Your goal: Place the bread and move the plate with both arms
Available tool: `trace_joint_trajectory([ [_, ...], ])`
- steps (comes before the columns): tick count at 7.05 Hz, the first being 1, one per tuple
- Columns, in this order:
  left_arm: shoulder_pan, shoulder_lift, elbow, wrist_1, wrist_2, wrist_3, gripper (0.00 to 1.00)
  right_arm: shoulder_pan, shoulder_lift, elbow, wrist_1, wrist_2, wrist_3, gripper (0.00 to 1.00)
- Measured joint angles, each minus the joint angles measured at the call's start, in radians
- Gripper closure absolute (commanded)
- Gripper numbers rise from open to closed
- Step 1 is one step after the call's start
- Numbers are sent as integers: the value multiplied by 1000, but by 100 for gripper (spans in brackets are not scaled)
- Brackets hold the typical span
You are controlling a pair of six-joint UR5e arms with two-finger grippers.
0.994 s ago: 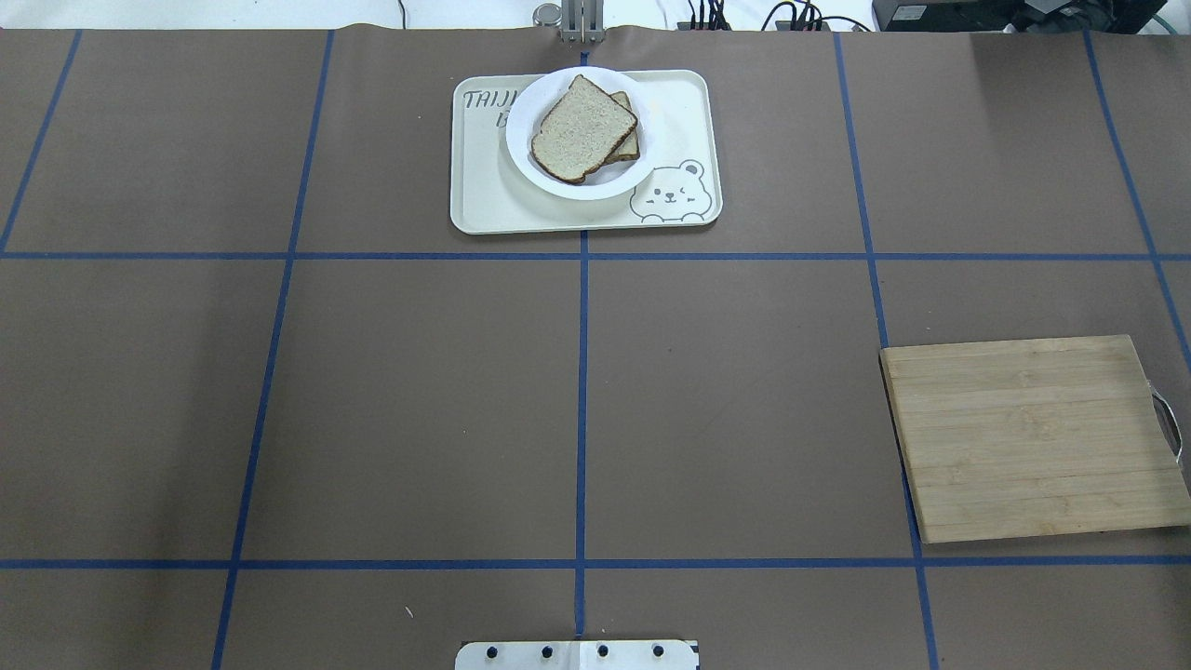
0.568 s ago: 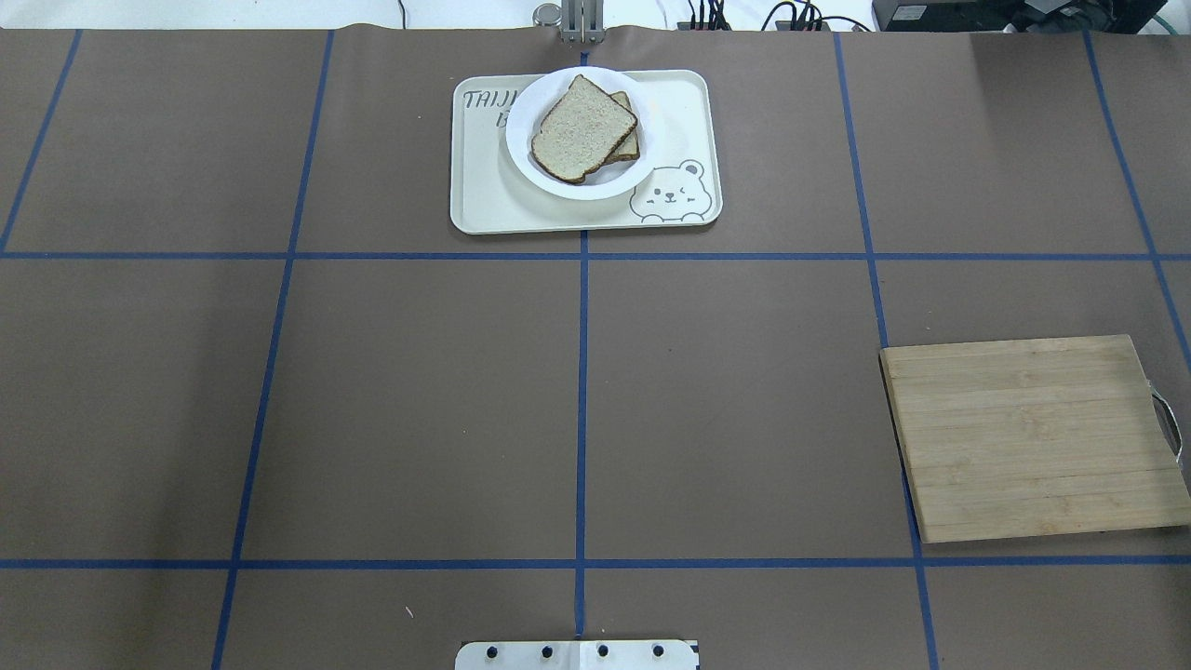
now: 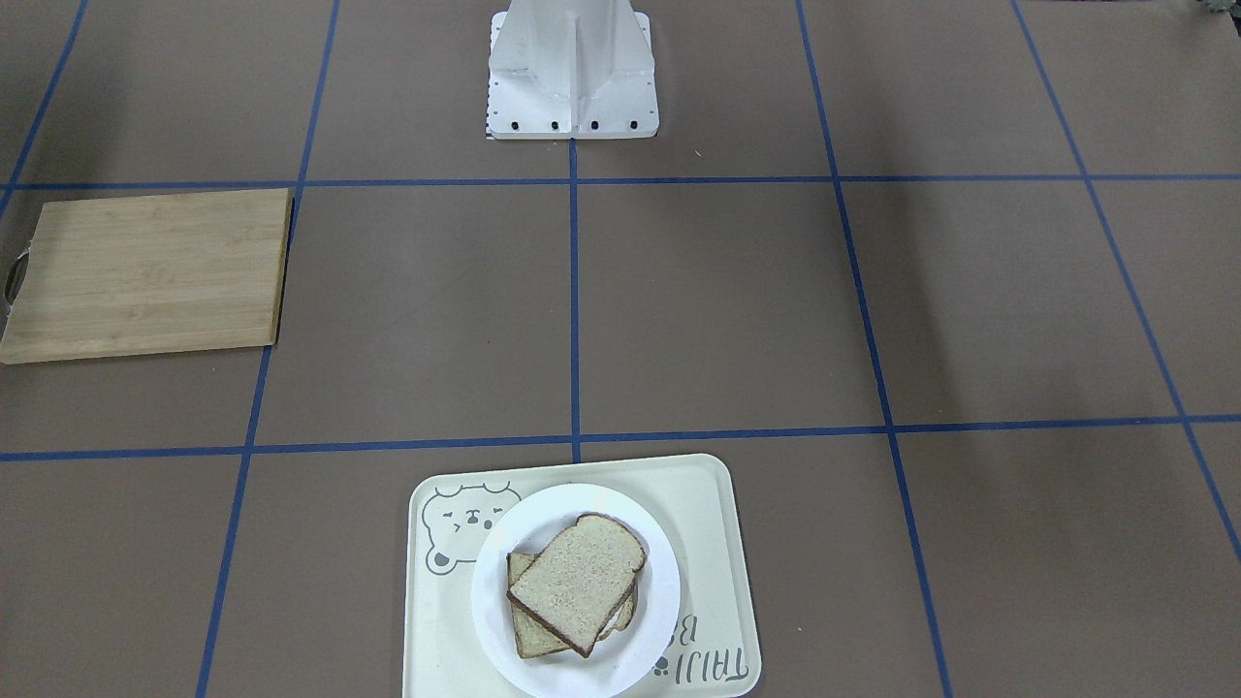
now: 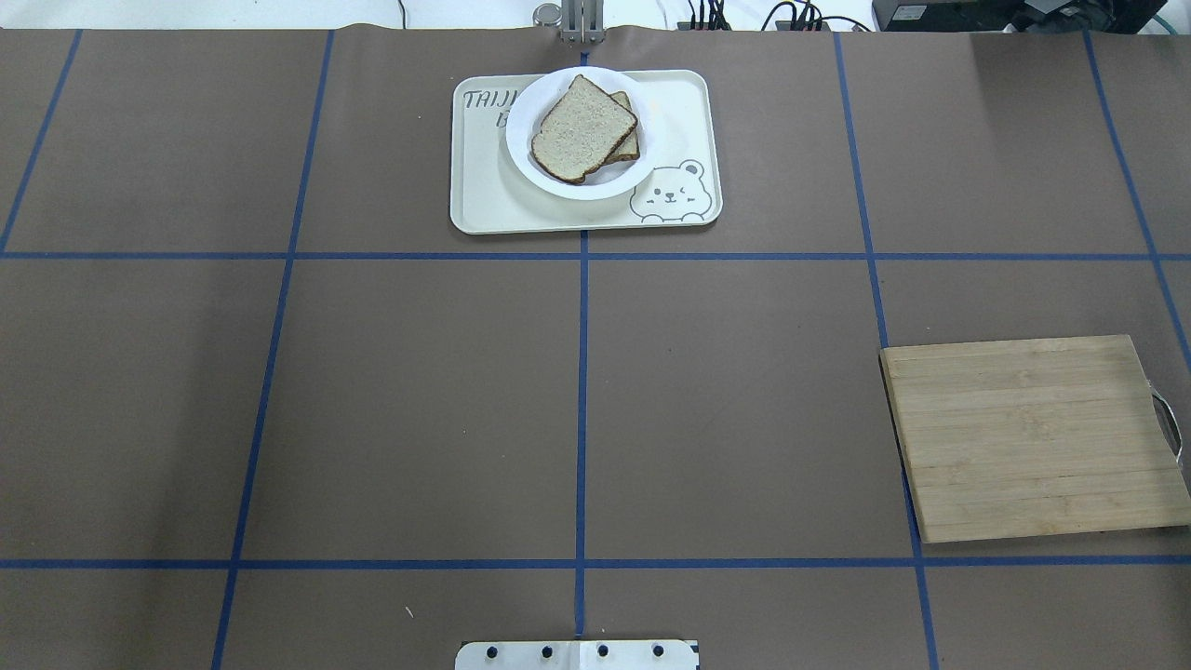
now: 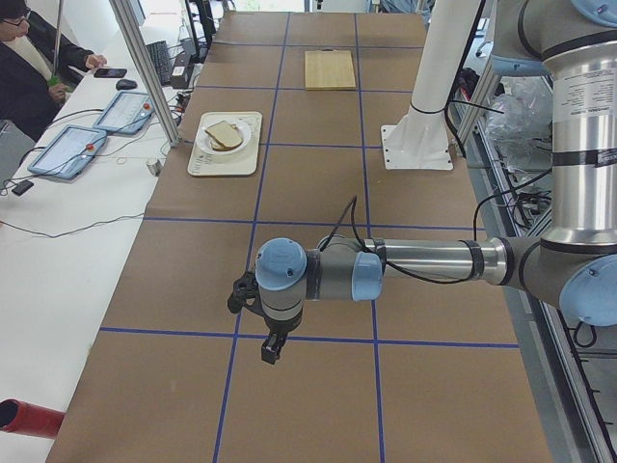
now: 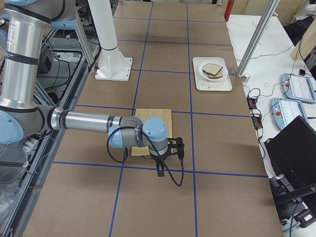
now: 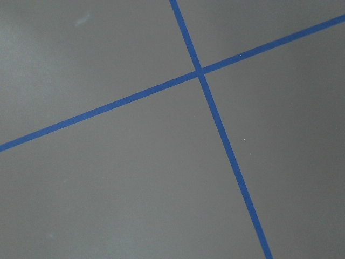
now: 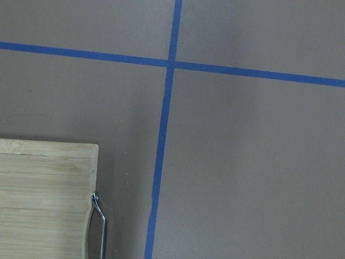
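A plain bread slice [image 4: 582, 130] with a dark crust lies on top of a second, mostly hidden slice [image 4: 630, 146] on the round white plate [image 4: 595, 186]. The plate stands on the cream bear tray [image 4: 493, 200] at the table's far middle. The bread [image 3: 577, 582] and plate [image 3: 652, 620] also show in the front-facing view. My left gripper [image 5: 273, 349] hangs over bare table far out on the left. My right gripper [image 6: 160, 170] hangs just off the cutting board's outer edge. Both show only in the side views, so I cannot tell whether they are open or shut.
A bamboo cutting board [image 4: 1033, 437] with a metal handle [image 8: 98, 216] lies at the right side. The white robot base [image 3: 572, 68] stands at the near middle edge. Blue tape lines grid the brown table. An operator [image 5: 29, 68] sits beyond the far edge.
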Motion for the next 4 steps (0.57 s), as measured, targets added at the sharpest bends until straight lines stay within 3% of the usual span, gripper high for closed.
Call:
trace_joint_trajectory([
  [4,0,8,-4,-1,-1,-1,1,0,0,0,0,-1,0,0],
])
